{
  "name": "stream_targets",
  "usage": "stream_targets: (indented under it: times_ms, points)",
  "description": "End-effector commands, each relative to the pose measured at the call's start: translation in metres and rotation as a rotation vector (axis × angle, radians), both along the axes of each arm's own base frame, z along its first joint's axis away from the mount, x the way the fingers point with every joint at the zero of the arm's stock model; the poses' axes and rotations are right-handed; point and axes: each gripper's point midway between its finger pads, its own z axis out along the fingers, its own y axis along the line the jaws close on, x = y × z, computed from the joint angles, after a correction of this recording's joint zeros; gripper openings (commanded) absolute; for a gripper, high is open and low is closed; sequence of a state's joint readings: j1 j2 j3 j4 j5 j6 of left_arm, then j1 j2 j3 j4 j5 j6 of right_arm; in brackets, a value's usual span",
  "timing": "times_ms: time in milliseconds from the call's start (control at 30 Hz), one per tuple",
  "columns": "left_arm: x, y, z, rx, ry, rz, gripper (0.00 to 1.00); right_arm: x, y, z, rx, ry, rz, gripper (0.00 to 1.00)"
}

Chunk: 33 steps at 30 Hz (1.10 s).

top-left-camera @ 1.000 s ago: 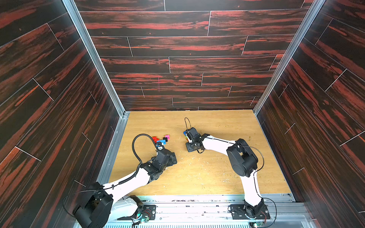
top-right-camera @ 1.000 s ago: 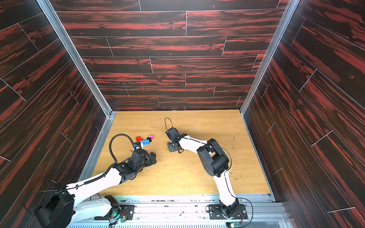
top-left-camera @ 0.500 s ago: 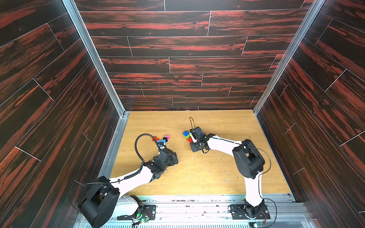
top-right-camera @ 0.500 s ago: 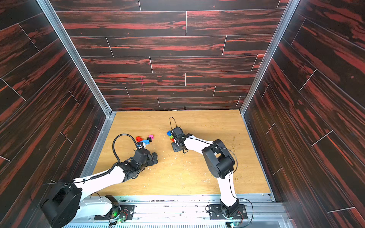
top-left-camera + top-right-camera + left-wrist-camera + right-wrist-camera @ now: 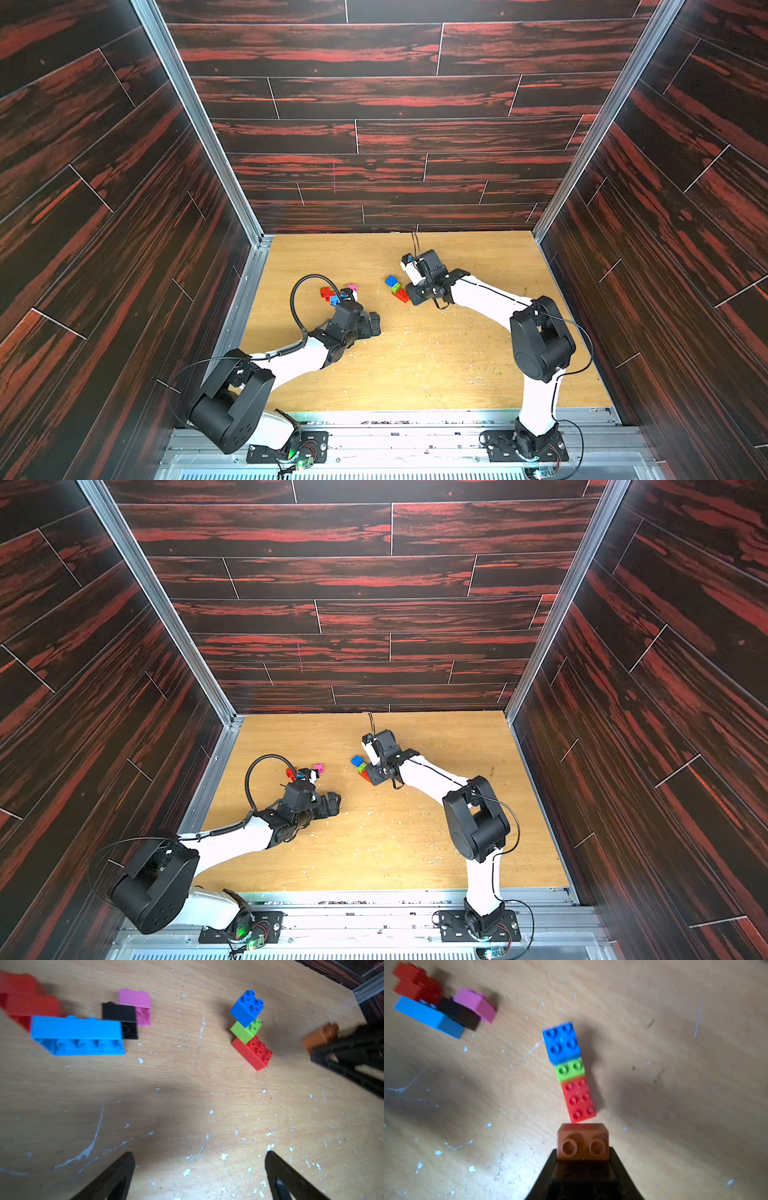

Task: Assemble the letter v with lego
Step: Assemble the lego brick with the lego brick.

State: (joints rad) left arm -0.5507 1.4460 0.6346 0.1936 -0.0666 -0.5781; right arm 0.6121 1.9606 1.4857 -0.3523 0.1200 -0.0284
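Dark red-streaked panel walls [image 5: 374, 104] on three sides, scuffed wooden bench [image 5: 436, 353] flecked with white.

The orange brick [image 5: 583, 1142] is clamped in the right pincer [image 5: 583, 1157]. Its jaws are narrow on the two flat side walls, and two round studs face the wrist camera. The brick sits just short of the red brick [image 5: 578, 1100] at the low end of the staircase; I can't tell if they touch.

Staircase: red on the bench, lime green brick [image 5: 570, 1070] stepped onto it, blue brick [image 5: 561, 1042] on top. To me it reads as one arm of the V.

My read on handling:
- The bricks are small hard plastic, light and stiff, with glossy sides. They will slip under the pads and shove easily across the bench.
- Grip belongs on opposite flat walls, never across the studs.
- Stud joints want a straight press down. An off-axis push will likely tip or slide the staircase, since nothing anchors it.

The spare pile sits well apart from the staircase: light blue oblong [image 5: 76, 1034], black brick [image 5: 120, 1020], pink brick [image 5: 135, 1006] and red bricks [image 5: 27, 1001], all touching, some lying on their sides.

The left pincer [image 5: 199, 1154] is wide and empty over bare bench, near both groups. I'd use it to brace the red base.
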Motion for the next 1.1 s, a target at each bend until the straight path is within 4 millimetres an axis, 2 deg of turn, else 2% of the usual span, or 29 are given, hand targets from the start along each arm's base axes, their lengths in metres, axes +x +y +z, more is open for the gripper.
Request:
stream_targets:
  times_ms: [0, 200, 400, 600, 1067]
  points:
    - [0.011, -0.019, 0.021, -0.017, -0.060, -0.100, 1.00, 0.006, 0.005, -0.013, -0.037, 0.018, 0.057, 0.30]
    - [0.020, -0.029, 0.012, -0.053, -0.038, -0.165, 1.00, 0.013, 0.009, -0.027, -0.060, 0.038, 0.066, 0.30]
    - [0.026, -0.027, 0.002, -0.065, -0.039, -0.194, 1.00, 0.012, 0.007, -0.032, -0.058, 0.040, 0.063, 0.30]
    - [0.025, -0.031, 0.005, -0.103, -0.074, -0.229, 1.00, 0.009, 0.007, -0.038, -0.058, 0.052, 0.072, 0.30]
    - [0.023, -0.027, -0.001, -0.094, -0.057, -0.220, 1.00, 0.008, -0.002, -0.056, -0.061, 0.086, 0.051, 0.30]
